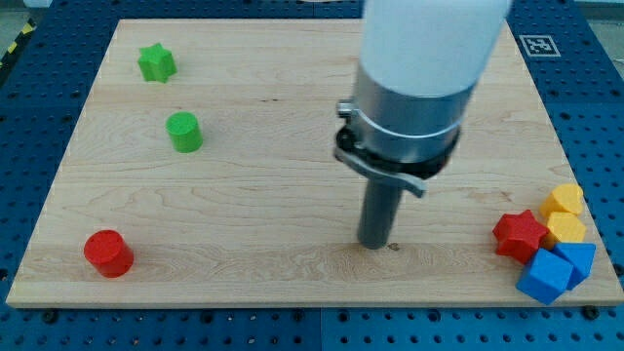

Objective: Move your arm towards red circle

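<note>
Although there is only the one camera view to go through, it shows us plainly that most of the approach is still ahead. In it, my tip (pixel 374 244) stands on the wooden board (pixel 292 58) a little right of centre in the lower part of the frame, touching no block. There is no hand to open or close here: we have only a straight rod, and it has hold of nothing.

The red circle (pixel 107 253), our target, sits in the lower left of the frame, near the board's bottom-left corner and well apart from my tip. Between the two lies bare wood, so we judge the path leftward along the lower part of the board to be free.

In the upper left we see a green star (pixel 156 63) and, below it, a green circle (pixel 183 132), both well above that path. At the lower right a cluster crowds the board's edge: a red star (pixel 519 235), two yellow blocks (pixel 564 200) (pixel 566 229) and two blue blocks (pixel 546 277) (pixel 577 258), touching or nearly so.

We judge the task barely begun or at most midway: what is left is a long slide towards the frame's left and slightly down.
</note>
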Action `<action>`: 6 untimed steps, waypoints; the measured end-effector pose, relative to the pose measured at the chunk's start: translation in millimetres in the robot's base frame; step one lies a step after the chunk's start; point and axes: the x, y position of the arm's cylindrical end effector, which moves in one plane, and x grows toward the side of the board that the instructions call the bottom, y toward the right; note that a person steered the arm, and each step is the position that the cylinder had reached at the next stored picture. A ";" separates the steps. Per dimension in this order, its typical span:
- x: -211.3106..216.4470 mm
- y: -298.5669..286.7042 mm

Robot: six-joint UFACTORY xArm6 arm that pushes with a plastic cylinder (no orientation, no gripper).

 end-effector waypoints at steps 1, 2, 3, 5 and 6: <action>0.0 -63.2; -13.3 -122.5; -50.5 -167.0; -57.5 -285.8; -45.0 -339.9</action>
